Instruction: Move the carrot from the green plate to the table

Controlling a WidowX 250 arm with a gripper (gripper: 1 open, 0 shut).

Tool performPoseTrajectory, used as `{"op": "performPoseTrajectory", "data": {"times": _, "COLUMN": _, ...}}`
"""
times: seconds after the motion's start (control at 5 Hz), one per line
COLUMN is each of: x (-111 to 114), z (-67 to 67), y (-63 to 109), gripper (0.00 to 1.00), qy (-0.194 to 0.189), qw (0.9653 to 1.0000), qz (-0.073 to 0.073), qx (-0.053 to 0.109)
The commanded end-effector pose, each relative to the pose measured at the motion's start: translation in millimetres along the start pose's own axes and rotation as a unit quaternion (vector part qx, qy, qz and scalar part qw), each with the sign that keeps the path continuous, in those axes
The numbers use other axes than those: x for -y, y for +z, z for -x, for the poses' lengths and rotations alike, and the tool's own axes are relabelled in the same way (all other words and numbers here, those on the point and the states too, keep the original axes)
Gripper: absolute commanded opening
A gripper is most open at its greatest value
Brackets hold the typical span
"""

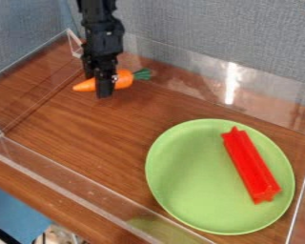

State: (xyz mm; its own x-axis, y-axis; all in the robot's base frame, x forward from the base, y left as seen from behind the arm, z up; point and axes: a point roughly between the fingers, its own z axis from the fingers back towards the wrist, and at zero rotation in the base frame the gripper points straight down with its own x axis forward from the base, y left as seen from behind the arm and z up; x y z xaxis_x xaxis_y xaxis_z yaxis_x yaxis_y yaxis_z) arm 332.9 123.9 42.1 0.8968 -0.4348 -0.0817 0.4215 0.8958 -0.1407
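Carrot [89, 84] sits in the upper left of the frame, and I see it clamped between the black fingers of my gripper [104, 86] — orange body poking out to the left, dark green stem end showing on the right side of the fingers. The jaws are closed around its middle, the gripper pointing straight down from the dark arm that runs up out of the top edge. The carrot hangs low over the table [79, 152], close to the brown wood grain near the back acrylic wall; I can't say for sure whether it touches the surface. Moving right — bare wood through the centre, then the green plate [193, 172] at lower right, well apart from the carrot. A red block [252, 165] lies on the plate's right half, angled top to bottom.
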Motion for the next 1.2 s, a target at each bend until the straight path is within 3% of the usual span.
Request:
{"op": "performPoseTrajectory", "data": {"times": 0.0, "x": -20.8, "z": -2.5, "y": 15.2, "gripper": 0.0, "qy": 0.01, "qw": 0.9992, "qz": -0.022, "qx": 0.031}}
{"op": "performPoseTrajectory", "data": {"times": 0.6, "x": -6.4, "z": -18.4, "y": 37.9, "gripper": 0.0, "qy": 0.063, "qw": 0.9965, "qz": -0.039, "qx": 0.04}}
{"op": "performPoseTrajectory", "data": {"times": 0.8, "x": 0.5, "z": -13.6, "y": 35.4, "gripper": 1.0, "qy": 0.069, "qw": 0.996, "qz": -0.034, "qx": 0.045}}
{"op": "performPoseTrajectory", "data": {"times": 1.0, "x": 7.4, "z": -8.6, "y": 36.2, "gripper": 0.0, "qy": 0.078, "qw": 0.9949, "qz": -0.038, "qx": 0.051}}
